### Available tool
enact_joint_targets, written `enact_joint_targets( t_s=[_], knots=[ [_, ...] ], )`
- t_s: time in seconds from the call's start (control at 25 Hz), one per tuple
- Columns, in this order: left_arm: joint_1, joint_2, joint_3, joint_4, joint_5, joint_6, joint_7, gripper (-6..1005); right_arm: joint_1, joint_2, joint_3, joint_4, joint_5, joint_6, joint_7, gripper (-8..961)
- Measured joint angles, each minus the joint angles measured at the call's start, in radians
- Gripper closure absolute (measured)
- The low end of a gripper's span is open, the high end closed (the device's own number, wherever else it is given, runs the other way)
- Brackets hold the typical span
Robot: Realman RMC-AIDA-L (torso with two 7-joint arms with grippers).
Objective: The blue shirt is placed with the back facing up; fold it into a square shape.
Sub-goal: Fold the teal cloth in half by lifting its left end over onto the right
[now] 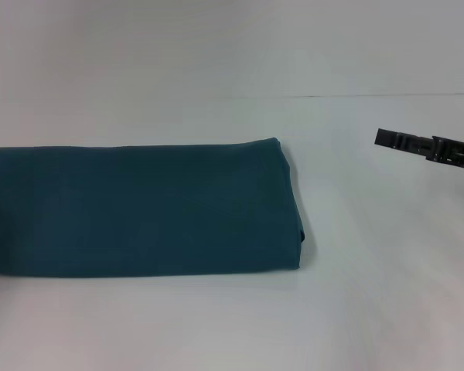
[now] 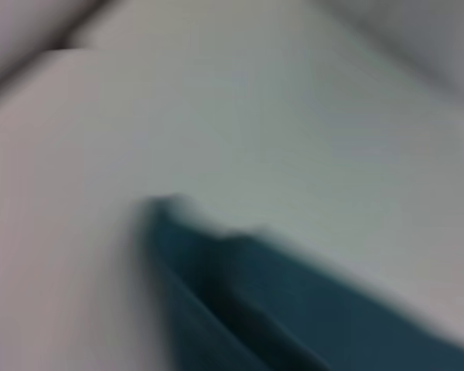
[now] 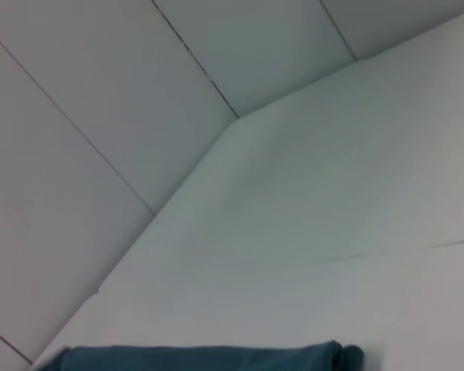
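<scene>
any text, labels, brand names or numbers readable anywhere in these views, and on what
None can be read.
The blue shirt is plain, with no print or visible tag in any view.
The right gripper, at the right edge of the head view and clear of the shirt, carries a small white patch at the frame's edge that is too small to read.
The white table carries no marks.
The left gripper is not in view.
</scene>
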State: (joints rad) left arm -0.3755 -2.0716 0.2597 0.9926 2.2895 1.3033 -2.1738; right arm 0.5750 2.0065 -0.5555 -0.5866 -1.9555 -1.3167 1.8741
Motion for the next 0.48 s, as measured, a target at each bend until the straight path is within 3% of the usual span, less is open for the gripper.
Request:
enact_joint_targets(
  t_s=[0.12, 0.28, 0.36, 0.48],
  knots=[
    [-0.062, -0.027, 0.064, -0.002, -0.119, 0.116, 0.015, 960, -0.011, 0.000, 0.002, 0.000, 0.002, -0.008, -0.018, 174],
    [-0.152, -0.091, 0.200, -0.023, -0.231, 0.141, 0.020, 956, -0.025, -0.002, 0.001, -0.004, 0.002, -0.023, -0.033, 175],
    [-0.191, -0.100, 0.288, -0.094, -0.308, 0.126, 0.041, 954, -0.030, -0.013, 0.000, -0.005, 0.001, -0.039, -0.042, 175],
    [-0.267, -0.098, 0.440, -0.290, -0.470, 0.056, 0.119, 951, -0.038, -0.031, 0.000, -0.008, -0.002, -0.059, -0.049, 175]
  ],
)
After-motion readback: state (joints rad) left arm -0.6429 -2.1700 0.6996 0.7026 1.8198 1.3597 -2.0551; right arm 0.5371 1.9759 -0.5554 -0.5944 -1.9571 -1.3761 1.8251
